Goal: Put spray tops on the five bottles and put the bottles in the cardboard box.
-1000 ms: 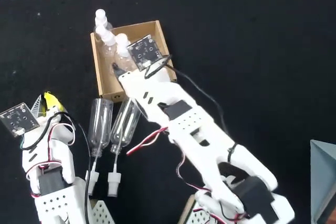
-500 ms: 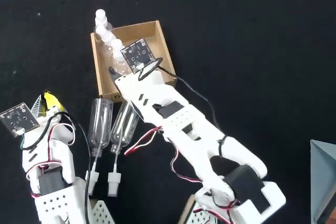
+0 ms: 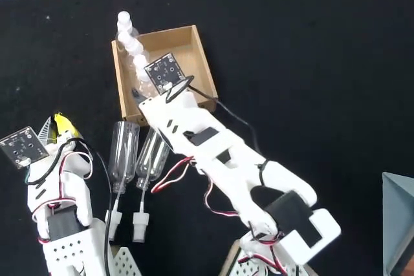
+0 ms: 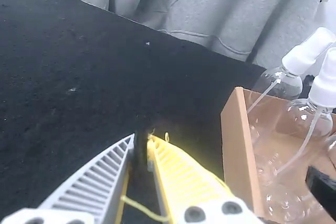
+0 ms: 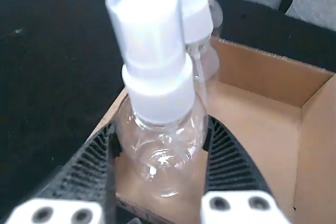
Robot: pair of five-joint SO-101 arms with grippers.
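Now, right claw (image 5: 160, 129): pinching a bottle (image 5: 157, 156) by its round body, one finger on each side, inside the box (image 5: 262, 108).
Held bottle: upright, with a white spray top (image 5: 152, 51) on it, by the box's left wall.
Other bottles (image 3: 132, 43): two more with tops, at the box's far left corner.
Lying bottles (image 3: 123, 153): two, side by side on the counter (image 3: 291, 63) just in front of the box, no tops on.
Loose tops (image 3: 113, 222): two, lying by those bottles' open ends.
Left claw (image 4: 140, 141): pressed together, holding nothing, low over the counter, left of the lying bottles.
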